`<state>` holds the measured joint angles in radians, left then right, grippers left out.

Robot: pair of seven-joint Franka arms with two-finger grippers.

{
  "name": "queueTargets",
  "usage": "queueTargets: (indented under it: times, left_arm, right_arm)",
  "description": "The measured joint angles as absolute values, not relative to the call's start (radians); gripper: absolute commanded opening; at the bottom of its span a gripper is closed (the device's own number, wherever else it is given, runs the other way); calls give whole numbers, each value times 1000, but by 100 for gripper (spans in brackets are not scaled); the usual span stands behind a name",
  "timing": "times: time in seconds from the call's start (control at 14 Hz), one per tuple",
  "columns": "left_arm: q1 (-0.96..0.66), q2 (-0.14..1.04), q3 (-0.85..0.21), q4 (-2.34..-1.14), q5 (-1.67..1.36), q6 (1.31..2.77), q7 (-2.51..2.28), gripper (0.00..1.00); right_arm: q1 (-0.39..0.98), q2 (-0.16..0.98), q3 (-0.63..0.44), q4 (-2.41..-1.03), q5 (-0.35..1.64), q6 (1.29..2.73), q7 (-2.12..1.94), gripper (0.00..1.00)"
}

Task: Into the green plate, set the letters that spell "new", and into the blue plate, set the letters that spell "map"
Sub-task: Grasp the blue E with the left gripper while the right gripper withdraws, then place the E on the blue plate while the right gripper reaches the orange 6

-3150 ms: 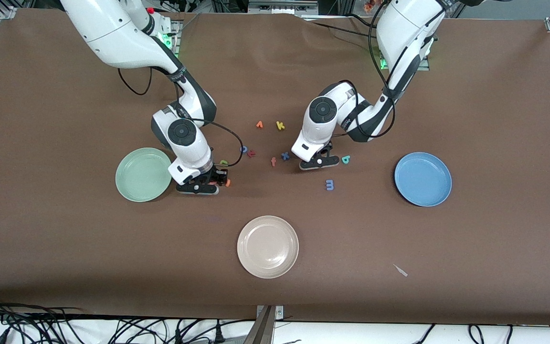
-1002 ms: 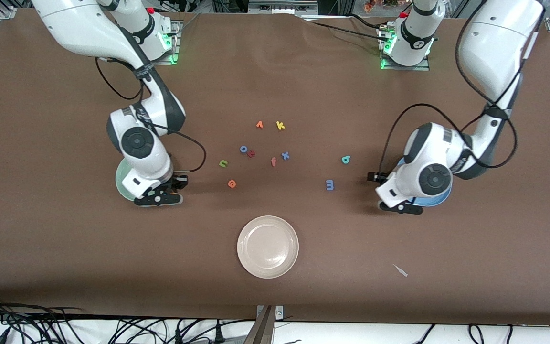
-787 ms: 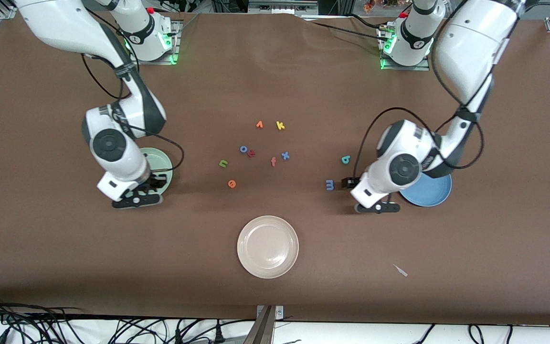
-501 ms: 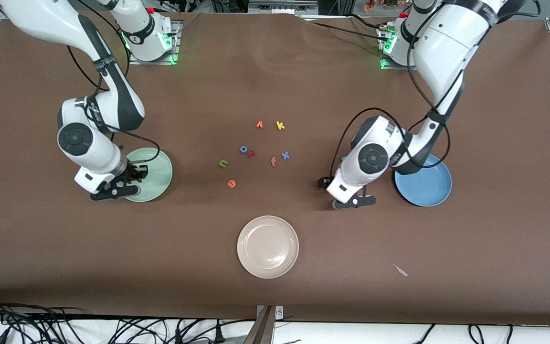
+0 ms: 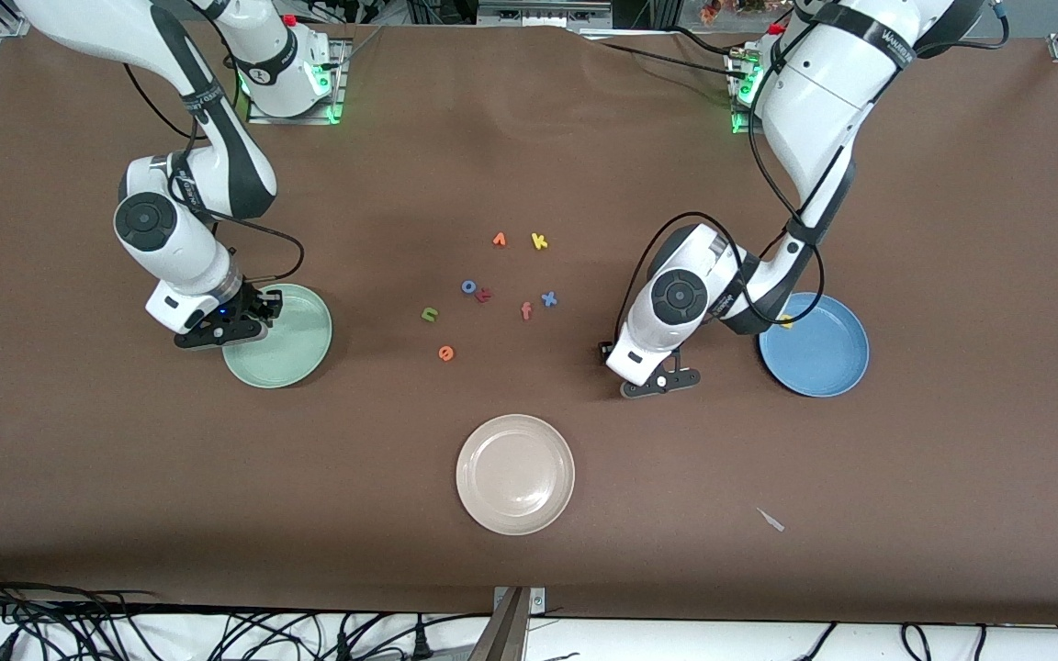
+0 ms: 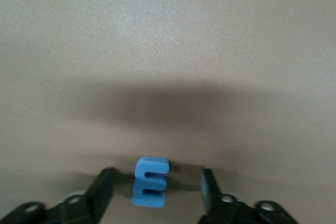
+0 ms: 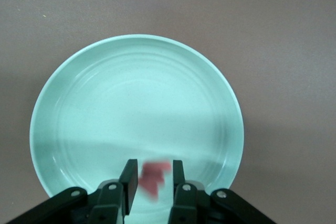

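Subject: sorting of foam letters into two plates on the tabletop.
Left claw point(image 6: 156, 178): low over the tabletop, in the middle band of the front view, toward the blue plate point(image 5: 825, 363). It is open and holds nothing.
Blue "m" point(image 6: 151, 182): flat on the tabletop, directly between the left claw's fingers point(image 6: 104, 190), with a gap on each side.
Deciding relation: the "m" lies with its long axis crosswise to the closing line, so the jaws would meet its shorter span. In my judgement no sideways correction is needed.
Right claw point(image 7: 153, 179): over the green plate point(image 7: 136, 98), near its rim. It is opening and has just let go of the salmon "w" point(image 7: 154, 178), which is dropping to the plate.
Blue plate contents: yellow "a" point(image 5: 786, 321).
Outstanding: olive "n" point(image 5: 430, 315) and orange "e" point(image 5: 445, 352) lie mid-frame on the tabletop, nearer the right arm.
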<state>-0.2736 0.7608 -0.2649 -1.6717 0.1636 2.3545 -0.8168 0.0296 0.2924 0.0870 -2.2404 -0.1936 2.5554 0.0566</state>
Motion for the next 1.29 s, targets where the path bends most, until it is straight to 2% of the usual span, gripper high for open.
queueTargets:
  times: [0.14, 0.21, 0.36, 0.5, 0.72, 1.0, 1.29]
  left_arm:
    - [-274, 759, -265, -1666, 164, 2354, -817, 2]
    - [-274, 758, -264, -1664, 164, 2351, -817, 0]
    - [-273, 756, -262, -1663, 165, 2346, -817, 0]
    - [-272, 756, -261, -1659, 166, 2330, -811, 0]
    - [-229, 743, -246, -1621, 175, 2146, -657, 0]
    - [-85, 690, -243, -1605, 177, 1941, -321, 0]
    - [31, 663, -240, -1608, 193, 1840, 7, 0]
  right_arm:
    - [30, 292, 87, -2240, -192, 2559, 57, 63]
    - [30, 292, 87, -2240, -190, 2560, 60, 63]
    - [31, 292, 98, -2240, -186, 2566, 90, 64]
    - [32, 295, 153, -2230, -184, 2568, 195, 64]
    - [74, 312, 255, -2187, -184, 2568, 408, 64]
    - [201, 372, 266, -2101, -184, 2567, 627, 64]
    - [294, 475, 263, -1991, -188, 2567, 813, 64]
